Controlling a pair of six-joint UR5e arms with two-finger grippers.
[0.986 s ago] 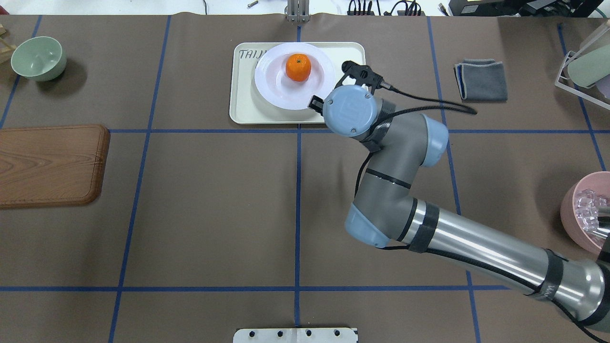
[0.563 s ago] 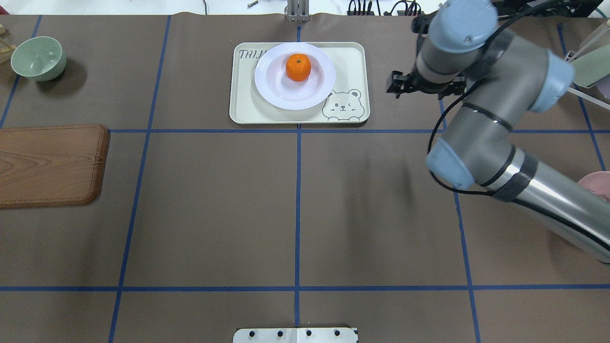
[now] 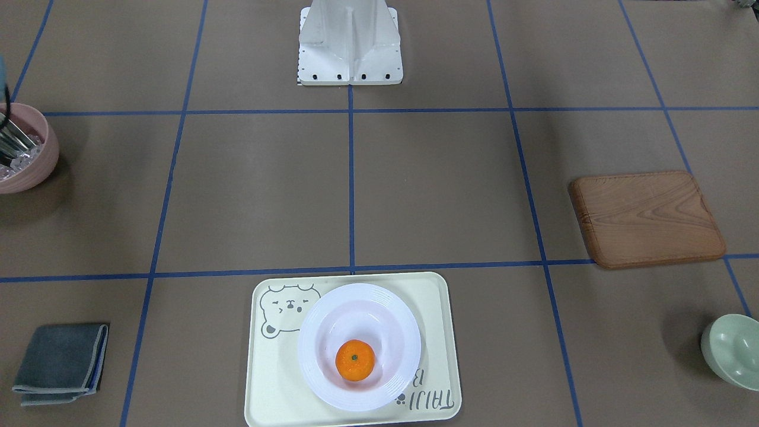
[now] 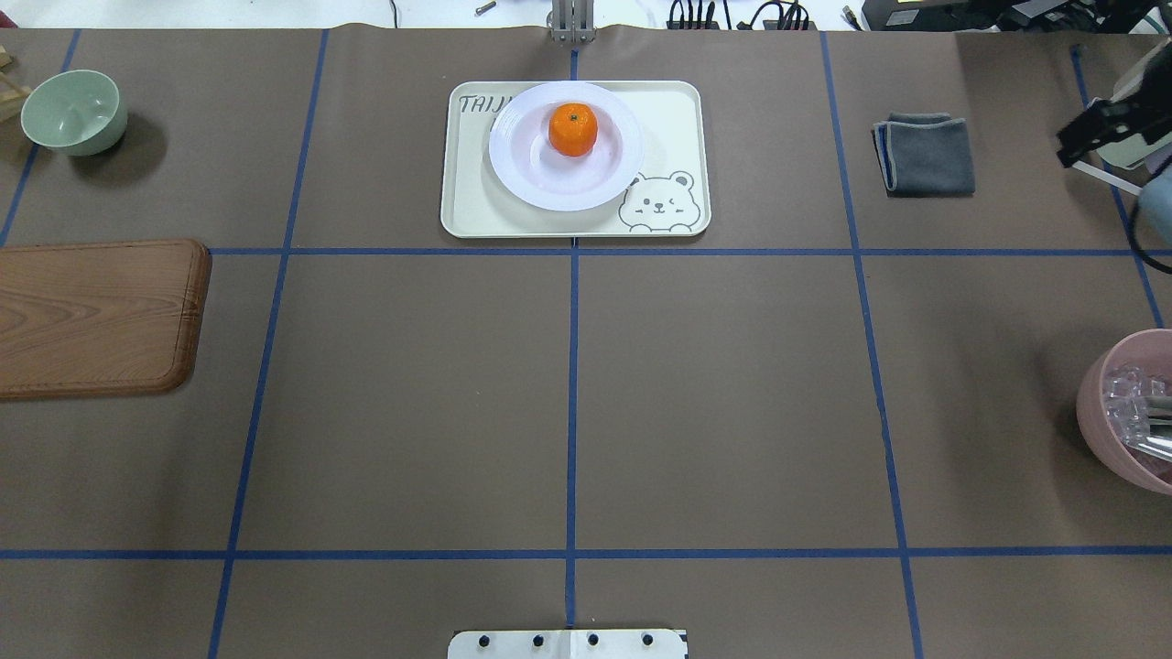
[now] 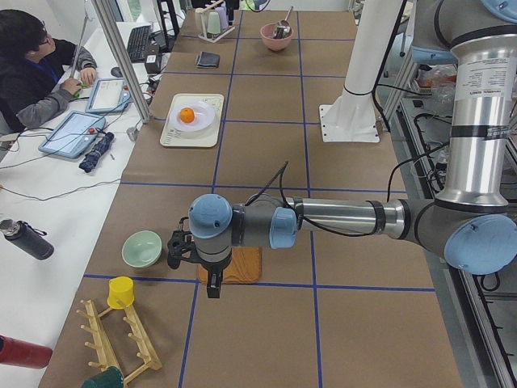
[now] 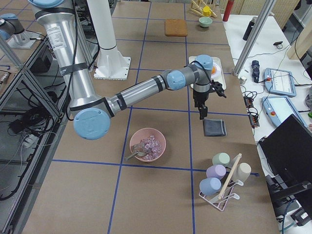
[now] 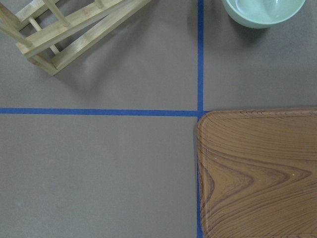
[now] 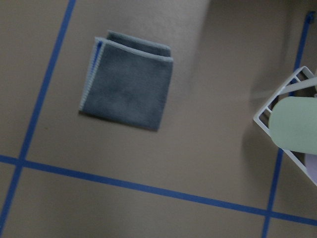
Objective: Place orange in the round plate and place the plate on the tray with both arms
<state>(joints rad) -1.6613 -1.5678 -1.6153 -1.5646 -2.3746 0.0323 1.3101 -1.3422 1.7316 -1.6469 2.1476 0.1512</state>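
Note:
The orange (image 4: 573, 129) lies in the white round plate (image 4: 536, 178). The plate stands on the cream tray (image 4: 664, 119) with the bear drawing, at the table's far middle; the front-facing view shows the same tray (image 3: 433, 308). My right gripper (image 6: 201, 114) hangs above the table near the cup rack, beyond the grey cloth, and only a black part of it shows at the overhead view's right edge. My left gripper (image 5: 212, 289) hangs over the wooden board's end, far from the tray. I cannot tell whether either is open or shut. Neither wrist view shows fingers.
A grey folded cloth (image 4: 925, 154) lies right of the tray. A pink bowl (image 4: 1099, 403) with ice stands at the right edge, near a cup rack (image 6: 222, 178). A green bowl (image 4: 73, 112) and a wooden board (image 4: 96, 316) lie at the left. A person (image 5: 32, 73) sits beside the table.
The right arm has pulled away from the tray's right corner, swung right and upward, and left most of the overhead view. Plate and orange stay put on the tray.

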